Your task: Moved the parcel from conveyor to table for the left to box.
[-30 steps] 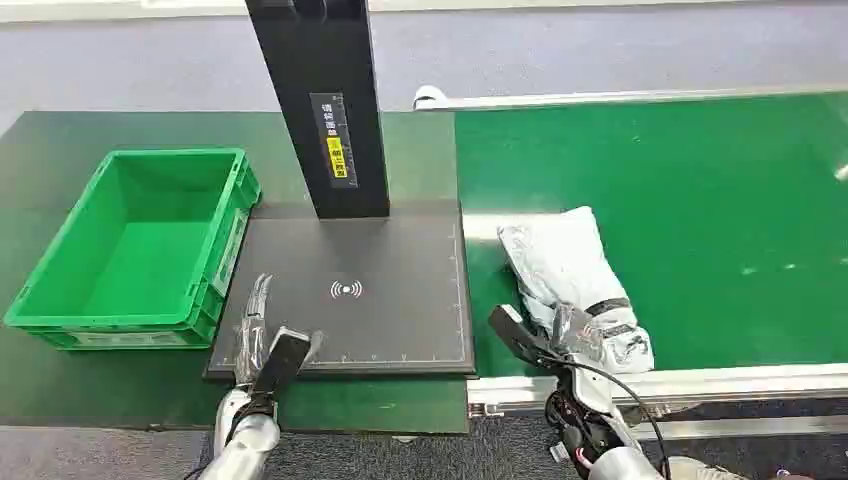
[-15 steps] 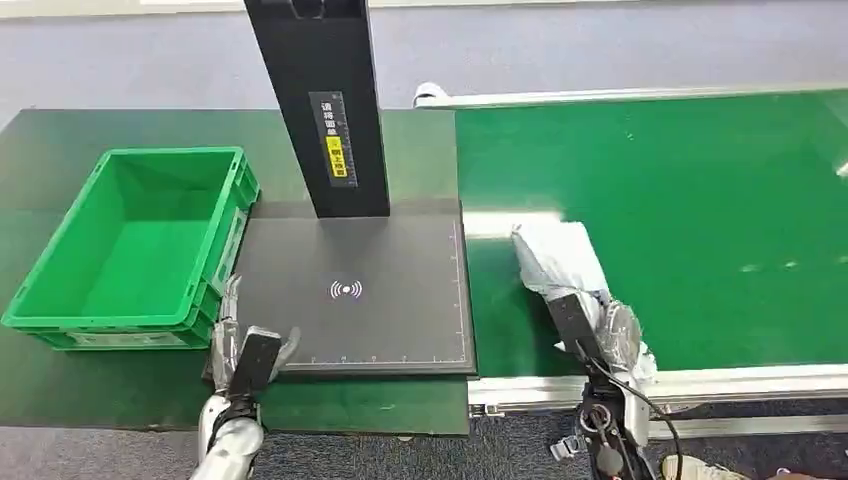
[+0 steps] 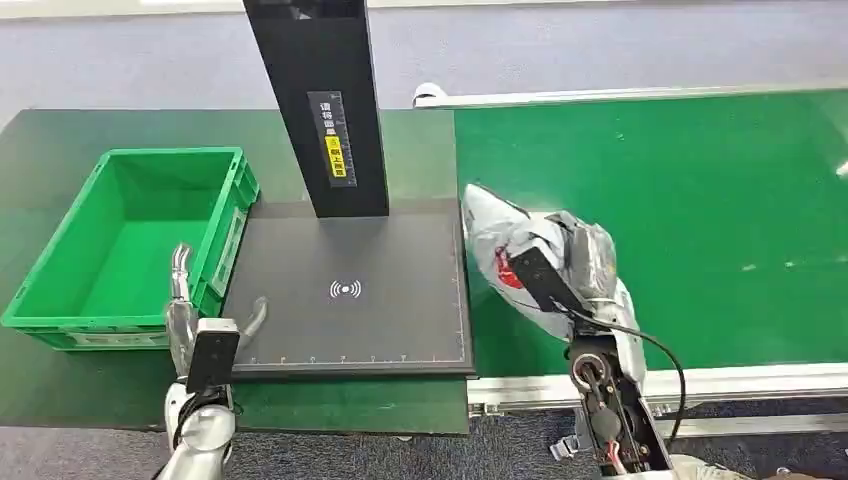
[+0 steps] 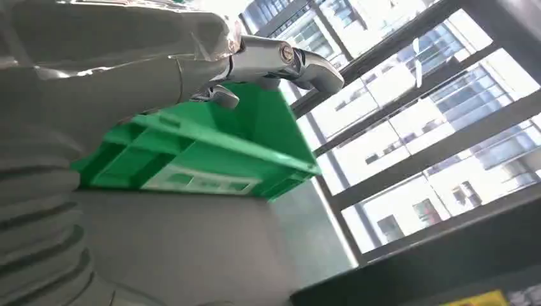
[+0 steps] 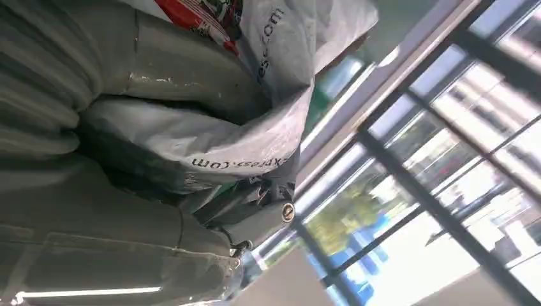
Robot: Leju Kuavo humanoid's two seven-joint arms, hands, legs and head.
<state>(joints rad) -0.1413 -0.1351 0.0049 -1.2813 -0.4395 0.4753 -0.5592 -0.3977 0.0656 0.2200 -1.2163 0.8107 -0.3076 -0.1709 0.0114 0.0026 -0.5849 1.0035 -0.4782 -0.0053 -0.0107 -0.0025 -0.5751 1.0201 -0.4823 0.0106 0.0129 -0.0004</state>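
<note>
At your far left sits the open green plastic crate (image 3: 130, 245) with ribbed walls, resting on the dark green table top (image 3: 60, 140). Just in front of the crate's near right corner you have the left hand (image 3: 205, 335), raised with its fingers spread apart and nothing in them; one finger stands up against the crate's front wall, and the thumb reaches over the edge of the black scanning mat. In the left wrist view the same hand (image 4: 191, 57) shows a pale finger stretched out before the green crate (image 4: 210, 153), holding nothing. Next comes the flat black scanning mat (image 3: 390, 255) with a white wireless mark at its middle, and rising from its far edge the tall black post (image 3: 320, 100) that carries a yellow label. To the right of the mat you see the green conveyor belt (image 3: 720, 200) with its silver side rails. At the belt's left margin, just beside the mat's right edge, the right hand (image 3: 575, 265) grasps the crumpled grey plastic mailer parcel (image 3: 490, 235) with a red print, lifted clear of the belt and tilted, its free end pointing toward the post. In the right wrist view the fingers (image 5: 255, 217) are wrapped under the grey parcel (image 5: 210, 146), whose film bulges over the thumb.
</note>
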